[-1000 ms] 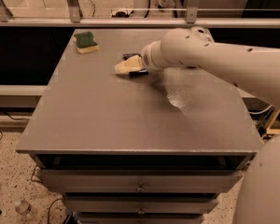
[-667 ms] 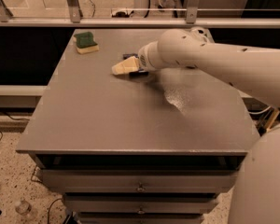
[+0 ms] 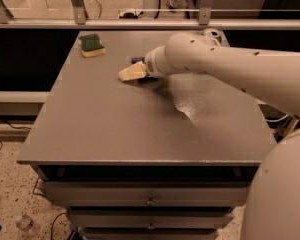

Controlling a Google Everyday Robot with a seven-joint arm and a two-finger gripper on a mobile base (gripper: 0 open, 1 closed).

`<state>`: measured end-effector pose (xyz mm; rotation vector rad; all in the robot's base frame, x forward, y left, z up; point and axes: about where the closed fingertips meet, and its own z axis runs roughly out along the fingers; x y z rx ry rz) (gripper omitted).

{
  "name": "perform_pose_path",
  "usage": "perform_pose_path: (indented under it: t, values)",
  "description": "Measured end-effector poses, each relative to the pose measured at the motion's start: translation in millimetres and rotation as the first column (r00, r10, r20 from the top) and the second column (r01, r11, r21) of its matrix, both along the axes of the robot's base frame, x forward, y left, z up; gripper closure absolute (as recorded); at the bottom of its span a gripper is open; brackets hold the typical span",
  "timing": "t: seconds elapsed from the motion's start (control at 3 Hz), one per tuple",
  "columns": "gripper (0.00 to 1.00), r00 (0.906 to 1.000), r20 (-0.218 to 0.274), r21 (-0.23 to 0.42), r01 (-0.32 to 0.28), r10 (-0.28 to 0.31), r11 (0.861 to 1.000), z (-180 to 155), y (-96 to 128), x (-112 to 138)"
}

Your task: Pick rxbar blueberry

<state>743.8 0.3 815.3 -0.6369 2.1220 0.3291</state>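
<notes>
The rxbar blueberry [image 3: 137, 60] shows only as small dark navy bits on the grey table [image 3: 105, 124], behind and in front of my gripper; most of it is hidden by the gripper and wrist. My gripper [image 3: 132, 73], cream-coloured at its tip, is low over the table's back middle and right beside the bar. Whether it touches the bar is hidden. My white arm [image 3: 230, 69] reaches in from the right.
A green-topped yellow sponge [image 3: 91, 44] lies at the table's back left corner. The top of a can [image 3: 211, 34] peeks out behind my arm at the back right. A metal rail [image 3: 140, 24] runs behind the table. Drawers [image 3: 150, 196] sit below the front edge.
My gripper has slid a little to the left over the table. The sponge has not moved.
</notes>
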Motion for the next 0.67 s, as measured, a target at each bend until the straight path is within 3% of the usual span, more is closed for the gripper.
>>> perform_pose_path:
  t: [0.67]
  values:
    - [0.88,1.0,0.0,0.0,0.0,0.0,1.0,10.5,0.0,0.0]
